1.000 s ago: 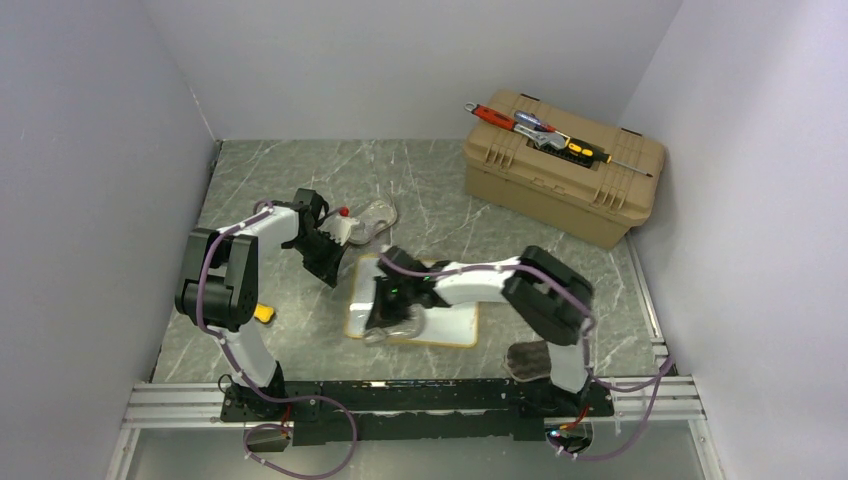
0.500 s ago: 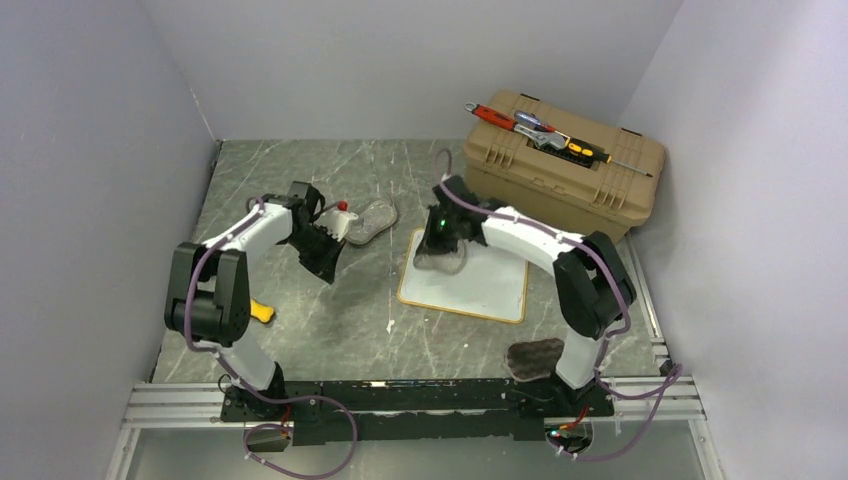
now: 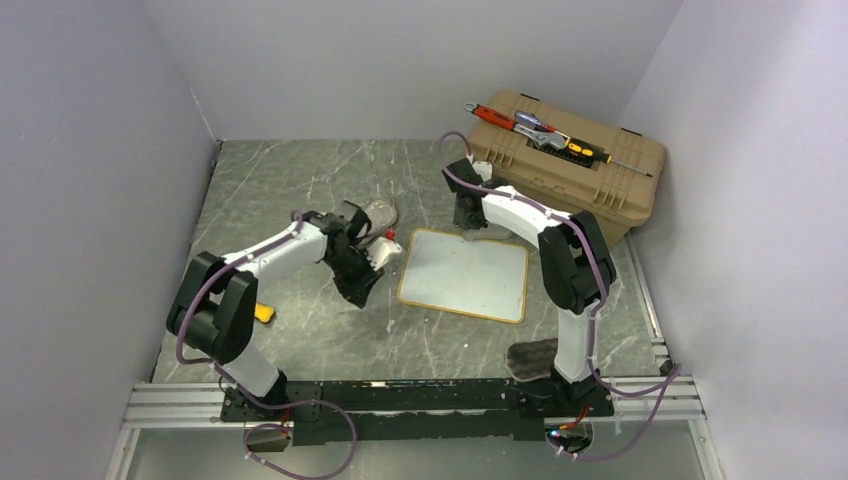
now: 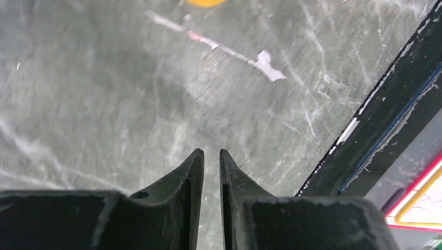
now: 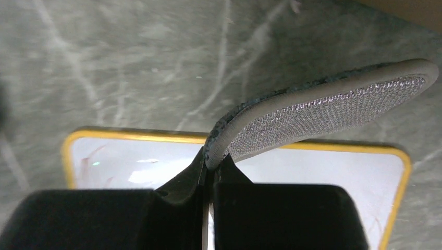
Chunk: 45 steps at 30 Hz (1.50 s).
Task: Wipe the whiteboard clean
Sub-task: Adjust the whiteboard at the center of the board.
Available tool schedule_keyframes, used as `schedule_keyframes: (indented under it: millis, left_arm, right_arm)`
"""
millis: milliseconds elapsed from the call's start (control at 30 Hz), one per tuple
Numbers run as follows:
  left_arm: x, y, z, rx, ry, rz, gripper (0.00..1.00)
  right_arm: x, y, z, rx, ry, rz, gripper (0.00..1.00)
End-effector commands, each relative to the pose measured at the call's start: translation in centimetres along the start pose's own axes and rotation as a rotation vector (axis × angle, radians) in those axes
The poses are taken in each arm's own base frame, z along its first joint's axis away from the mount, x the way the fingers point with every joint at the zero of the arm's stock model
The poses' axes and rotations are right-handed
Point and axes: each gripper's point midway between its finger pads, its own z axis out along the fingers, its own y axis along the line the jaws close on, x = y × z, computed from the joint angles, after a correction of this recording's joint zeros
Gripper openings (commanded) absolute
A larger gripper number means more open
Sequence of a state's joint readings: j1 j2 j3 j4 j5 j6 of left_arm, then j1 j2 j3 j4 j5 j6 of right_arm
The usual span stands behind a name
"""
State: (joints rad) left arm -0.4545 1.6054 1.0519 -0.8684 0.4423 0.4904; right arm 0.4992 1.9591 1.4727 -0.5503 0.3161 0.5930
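The whiteboard (image 3: pixel 465 275) is laid flat on the grey marbled table (image 3: pixel 290 180), right of centre and nearer the right arm. Its white face is framed in yellow and looks almost clean; only faint reddish traces are seen in the right wrist view (image 5: pixel 130 161). At its far edge the right gripper (image 3: pixel 468 228) is positioned, and its jaws are clamped tight (image 5: pixel 210 156) on the edge of a grey pad (image 5: pixel 323 109) with a mesh face, which is held above the board's far rim. Just off the board's left edge the left gripper (image 3: pixel 360 285) is found; its fingers (image 4: pixel 190 172) are parted by a narrow slit with nothing between them. A small white piece with a red tip (image 3: pixel 383 250) is part of that gripper. A tan toolbox (image 3: pixel 560 175) carrying hand tools (image 3: pixel 540 132) is set at the far right.
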Motion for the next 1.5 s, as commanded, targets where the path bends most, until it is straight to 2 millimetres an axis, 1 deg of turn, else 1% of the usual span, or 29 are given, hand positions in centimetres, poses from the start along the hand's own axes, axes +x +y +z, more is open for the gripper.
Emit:
schedule_keyframes:
  millis: [0, 67, 133, 267, 367, 433, 533, 600, 633, 700, 800, 833, 933, 1000, 1100, 1200, 1267, 1300, 1333, 1400, 1467]
  left_arm:
    - [-2.4, -0.8, 1.1, -0.045, -0.019, 0.183, 0.24]
    - [-3.6, -1.0, 1.7, -0.075, -0.019, 0.254, 0.25]
    - [-4.9, -1.7, 2.4, -0.08, -0.021, 0.314, 0.28]
    - [-6.8, -2.6, 4.6, -0.112, 0.008, 0.42, 0.31]
    - [-8.1, -2.9, 6.5, -0.163, 0.019, 0.501, 0.31]
    - [-8.9, -3.0, 7.5, -0.203, 0.022, 0.56, 0.31]
    - [-10.1, -3.3, 8.9, -0.226, 0.021, 0.624, 0.31]
    - [-10.7, -3.2, 9.8, -0.253, 0.036, 0.653, 0.31]
    - [-10.8, -2.9, 10.4, -0.264, 0.05, 0.66, 0.31]
    - [-11.0, -2.6, 11.1, -0.274, 0.065, 0.666, 0.3]
    - [-10.0, -1.6, 12.0, -0.294, 0.122, 0.66, 0.26]
    - [-9.3, -1.3, 12.2, -0.291, 0.145, 0.66, 0.24]
    - [-6.7, 1.0, 11.8, -0.327, 0.205, 0.618, 0.19]
    - [-5.2, 2.6, 11.2, -0.34, 0.222, 0.575, 0.18]
    - [-3.5, 4.8, 9.9, -0.357, 0.225, 0.503, 0.17]
    - [-2.8, 6.2, 8.8, -0.374, 0.209, 0.461, 0.17]
    - [-2.6, 6.7, 8.2, -0.374, 0.197, 0.432, 0.16]
    - [-2.6, 6.8, 8.0, -0.367, 0.188, 0.415, 0.15]
    - [-2.7, 6.7, 7.8, -0.357, 0.178, 0.402, 0.14]
    - [-2.9, 6.3, 7.4, -0.337, 0.158, 0.388, 0.13]
    - [-2.6, 5.7, 7.3, -0.313, 0.15, 0.381, 0.13]
  right_arm:
    - [0.1, -4.4, 1.3, 0.204, -0.04, -0.072, 0.0]
    - [0.8, -5.3, 1.9, 0.239, -0.031, -0.091, 0.0]
    - [1.5, -6.0, 2.6, 0.265, -0.01, -0.105, 0.0]
    - [3.2, -7.0, 3.9, 0.31, 0.046, -0.138, 0.0]
    - [5.0, -7.6, 4.7, 0.307, 0.107, -0.147, 0.0]
    - [6.6, -7.4, 5.0, 0.256, 0.168, -0.129, 0.0]
    - [9.3, -7.1, 5.0, 0.196, 0.238, -0.093, 0.0]
    - [10.6, -6.8, 4.9, 0.162, 0.267, -0.065, 0.0]
    - [11.1, -6.8, 4.8, 0.149, 0.276, -0.054, 0.0]
    - [12.0, -6.5, 4.6, 0.121, 0.295, -0.037, 0.0]
    - [12.9, -6.2, 4.1, 0.092, 0.318, -0.025, 0.0]
    - [13.2, -6.0, 4.0, 0.081, 0.324, -0.025, 0.0]
    - [14.4, -5.2, 3.4, 0.047, 0.354, -0.028, 0.0]
    - [15.4, -4.7, 2.9, 0.026, 0.374, -0.019, 0.0]
    - [17.3, -3.8, 1.9, -0.018, 0.405, 0.005, 0.0]
    - [19.7, -3.0, 0.4, -0.032, 0.427, 0.004, 0.0]
    - [21.7, -2.7, -0.8, -0.035, 0.441, 0.005, 0.0]
    - [23.0, -2.9, -1.6, -0.02, 0.45, 0.015, 0.0]
    - [24.1, -3.1, -2.3, -0.01, 0.449, 0.004, 0.0]
    - [26.2, -3.0, -3.7, -0.013, 0.449, 0.035, 0.0]
    - [28.3, -2.9, -5.4, -0.028, 0.454, 0.042, 0.0]
